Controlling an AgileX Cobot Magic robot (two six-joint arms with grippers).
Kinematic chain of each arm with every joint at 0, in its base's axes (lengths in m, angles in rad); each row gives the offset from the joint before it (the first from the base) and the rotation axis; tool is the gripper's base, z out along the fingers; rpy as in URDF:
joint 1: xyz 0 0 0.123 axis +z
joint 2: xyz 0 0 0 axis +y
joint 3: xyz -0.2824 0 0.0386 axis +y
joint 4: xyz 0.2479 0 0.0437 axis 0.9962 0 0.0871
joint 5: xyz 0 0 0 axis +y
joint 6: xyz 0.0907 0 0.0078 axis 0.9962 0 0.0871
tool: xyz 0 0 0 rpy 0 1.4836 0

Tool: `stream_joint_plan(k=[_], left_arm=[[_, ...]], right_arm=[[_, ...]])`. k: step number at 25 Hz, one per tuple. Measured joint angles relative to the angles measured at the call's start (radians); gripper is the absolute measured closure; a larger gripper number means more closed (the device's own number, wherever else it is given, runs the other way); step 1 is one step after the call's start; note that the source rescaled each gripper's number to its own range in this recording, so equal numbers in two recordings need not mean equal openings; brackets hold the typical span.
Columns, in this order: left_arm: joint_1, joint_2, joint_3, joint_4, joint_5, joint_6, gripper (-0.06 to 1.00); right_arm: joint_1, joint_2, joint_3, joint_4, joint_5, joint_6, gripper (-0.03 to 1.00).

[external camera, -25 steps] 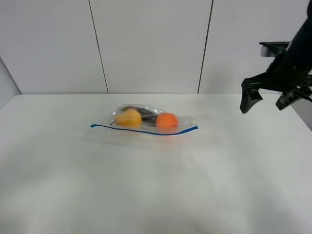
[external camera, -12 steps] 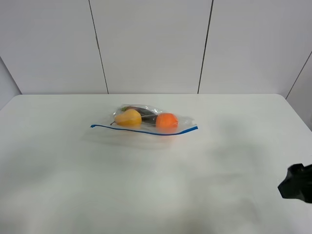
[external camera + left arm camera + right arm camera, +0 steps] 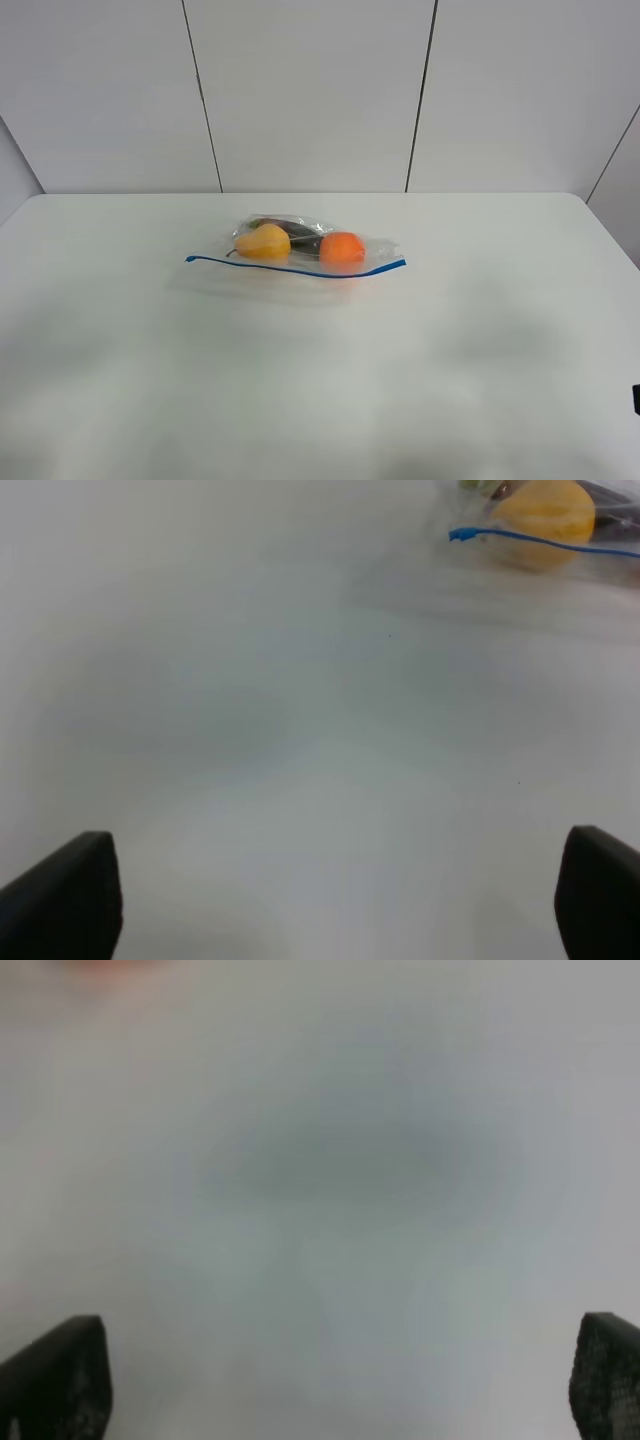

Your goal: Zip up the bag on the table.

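Both my left pincer [image 3: 340,900] and right pincer [image 3: 340,1380] hang spread wide over bare worktop [image 3: 300,380], well clear of the zip bag [image 3: 300,250], ready to approach.

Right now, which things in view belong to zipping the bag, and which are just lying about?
Part of the job:
- bag, its blue zip strip
- table it lies on
- left gripper, open
- right gripper, open

Just along for the ride:
- yellow fruit, inside the bag
- orange fruit, inside the bag
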Motion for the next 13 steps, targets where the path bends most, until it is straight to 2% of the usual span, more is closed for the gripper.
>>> stream_joint_plan(k=[6,13], left_arm=[[0.000,0.000,0.000,0.000,0.000,0.000,-0.06],[0.000,0.000,0.000,0.000,0.000,0.000,-0.06]], right_arm=[[0.000,-0.221,0.004,0.000,0.000,0.000,-0.02],[0.000,-0.232,0.004,0.000,0.000,0.000,-0.02]])
